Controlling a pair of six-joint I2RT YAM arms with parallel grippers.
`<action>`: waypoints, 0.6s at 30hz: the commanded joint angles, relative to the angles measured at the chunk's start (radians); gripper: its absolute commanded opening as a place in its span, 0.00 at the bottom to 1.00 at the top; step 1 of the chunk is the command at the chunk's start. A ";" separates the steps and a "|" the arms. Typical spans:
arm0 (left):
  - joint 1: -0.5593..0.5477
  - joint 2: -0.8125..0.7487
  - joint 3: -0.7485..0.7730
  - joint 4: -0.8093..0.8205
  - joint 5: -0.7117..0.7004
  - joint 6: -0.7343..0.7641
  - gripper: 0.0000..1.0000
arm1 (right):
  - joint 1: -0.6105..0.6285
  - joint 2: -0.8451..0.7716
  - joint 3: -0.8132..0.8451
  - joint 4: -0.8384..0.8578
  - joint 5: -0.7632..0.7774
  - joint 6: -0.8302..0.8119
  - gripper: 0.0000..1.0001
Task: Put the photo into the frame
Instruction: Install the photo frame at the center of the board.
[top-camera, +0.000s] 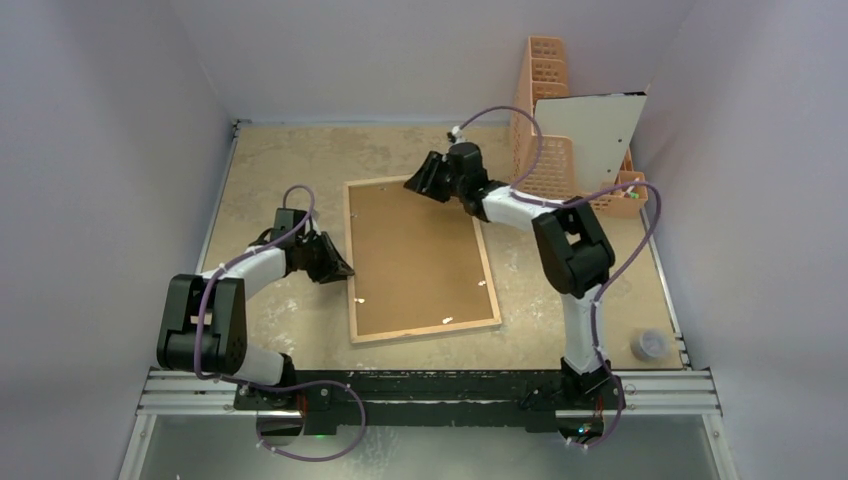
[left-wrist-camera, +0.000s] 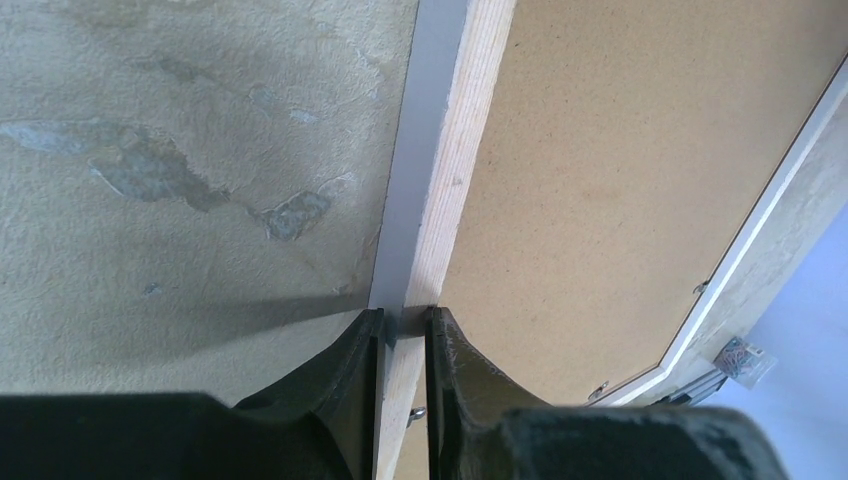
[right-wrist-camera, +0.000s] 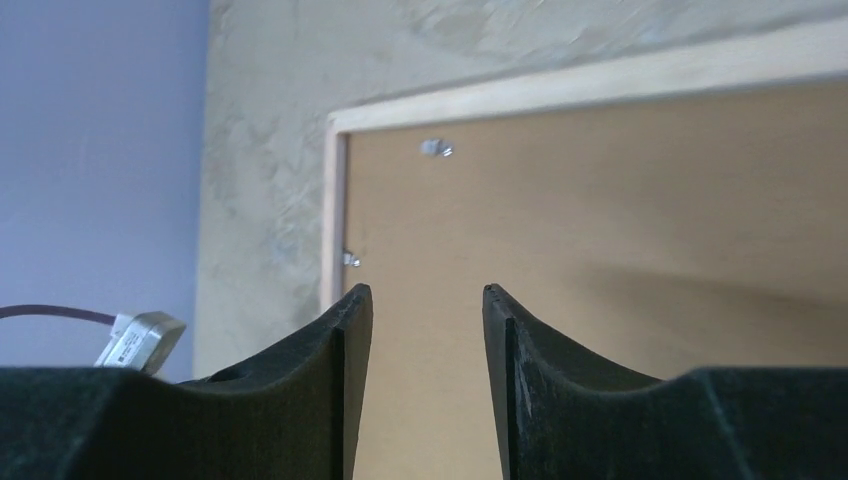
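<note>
Here, left jaws pinching frame (left-wrist-camera: 460, 150) rim; right jaws spread; white sheet (top-camera: 595, 135) in basket (top-camera: 545, 75)

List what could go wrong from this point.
1. The left end effector pinches only the thin wood rim of the frame; lifted from that one side, the frame may pivot or slip out.
2. The right end effector hangs open over the backing board near a metal tab; pushing down there could shove the frame sideways against the left grip.

Robot lab cell, plain lilac walls (top-camera: 100, 150) around a scuffed table (top-camera: 270, 160), aluminium mounting rail (top-camera: 680, 385)
</note>
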 joint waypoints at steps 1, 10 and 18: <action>-0.020 -0.018 -0.044 0.025 0.032 -0.020 0.10 | 0.077 0.095 0.031 0.154 -0.085 0.214 0.47; -0.066 -0.028 -0.104 0.066 0.036 -0.058 0.08 | 0.175 0.228 0.160 0.123 0.115 0.322 0.46; -0.070 -0.033 -0.112 0.050 0.025 -0.045 0.08 | 0.181 0.297 0.247 0.035 0.297 0.285 0.45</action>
